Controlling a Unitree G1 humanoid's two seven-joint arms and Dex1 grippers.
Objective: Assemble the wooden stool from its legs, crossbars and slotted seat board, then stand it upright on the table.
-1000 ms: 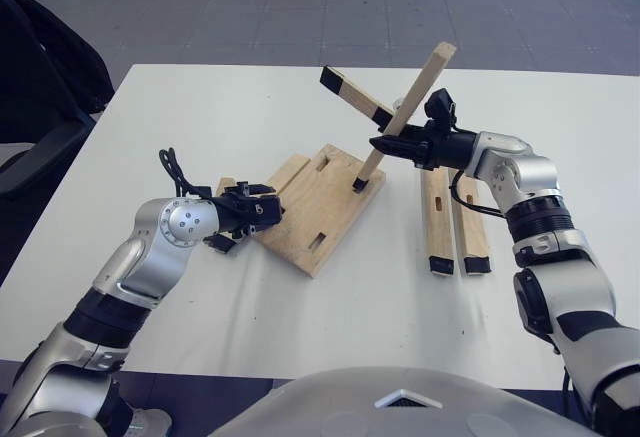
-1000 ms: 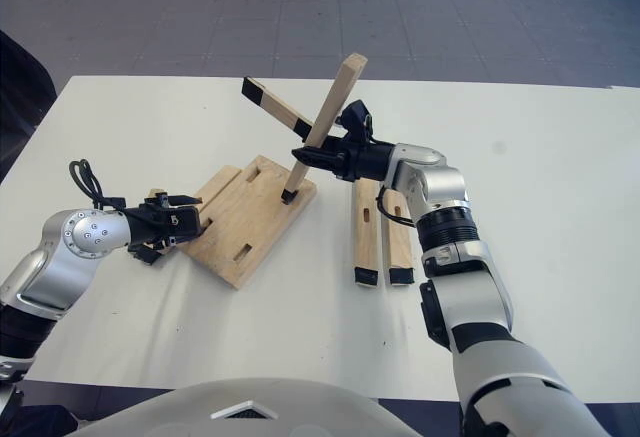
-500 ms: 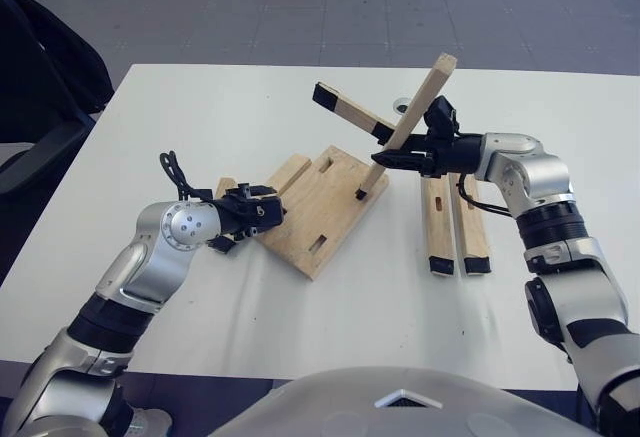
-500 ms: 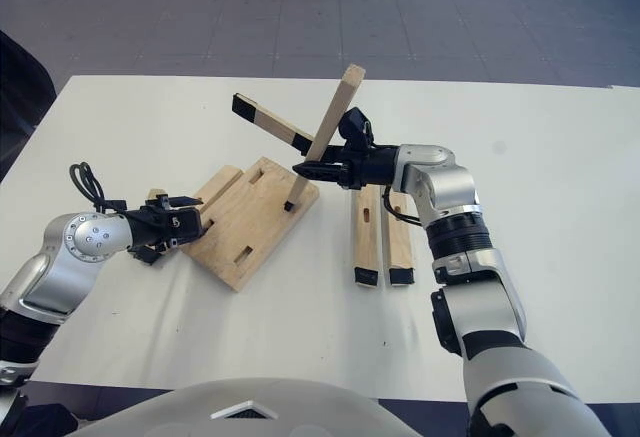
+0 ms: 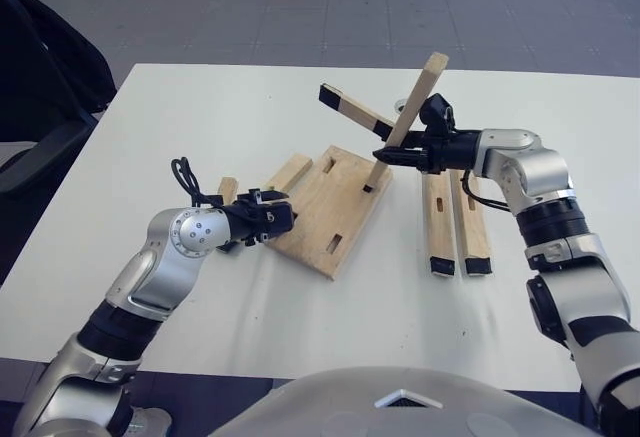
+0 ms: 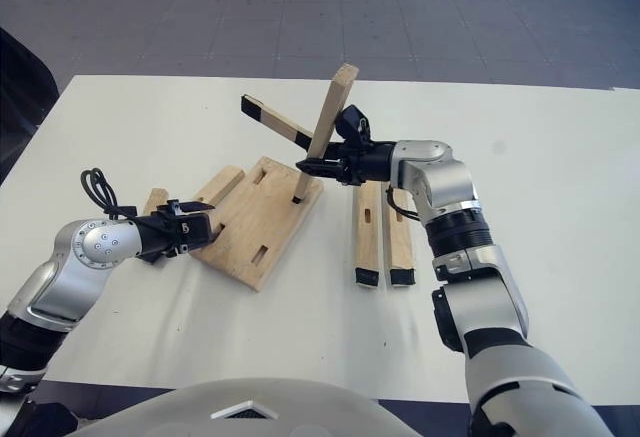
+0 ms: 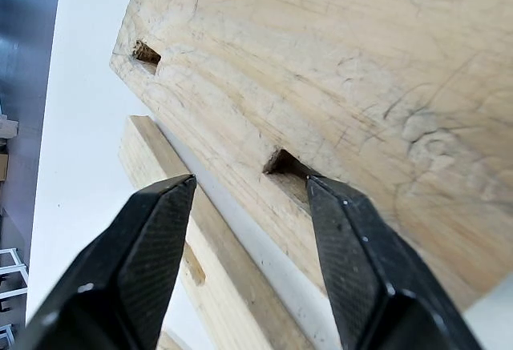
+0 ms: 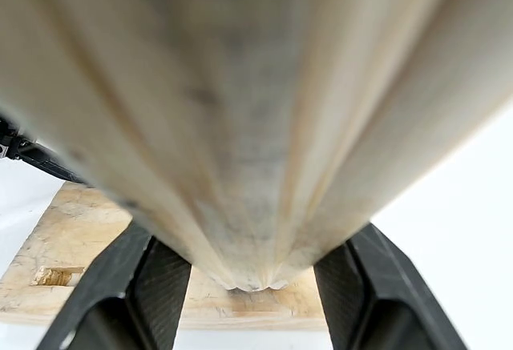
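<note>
The slotted seat board point(image 5: 330, 212) lies flat mid-table. My left gripper point(image 5: 268, 219) is at its left edge, open, with one fingertip point(image 7: 341, 230) over the board face beside a slot point(image 7: 282, 162) and the other over a crossbar point(image 7: 216, 286). My right gripper point(image 5: 392, 154) is shut on a leg point(image 5: 415, 102) held steeply tilted. The leg's black-tipped lower end point(image 5: 370, 187) rests at the board's right side, by a slot. In the right wrist view the leg point(image 8: 256, 126) runs between the fingers, above the board point(image 8: 48, 278).
Another black-tipped piece is held up in the air with the leg. Two more slotted pieces point(image 5: 436, 222) point(image 5: 472, 229) lie side by side under my right forearm. A crossbar point(image 5: 290, 170) sits by the board's left edge. The white table point(image 5: 200, 107) has free room front and left.
The seat board has shifted and turned a little to the right, and my left gripper has followed its edge. The held leg now stands steeper, with its lower end still on the board.
</note>
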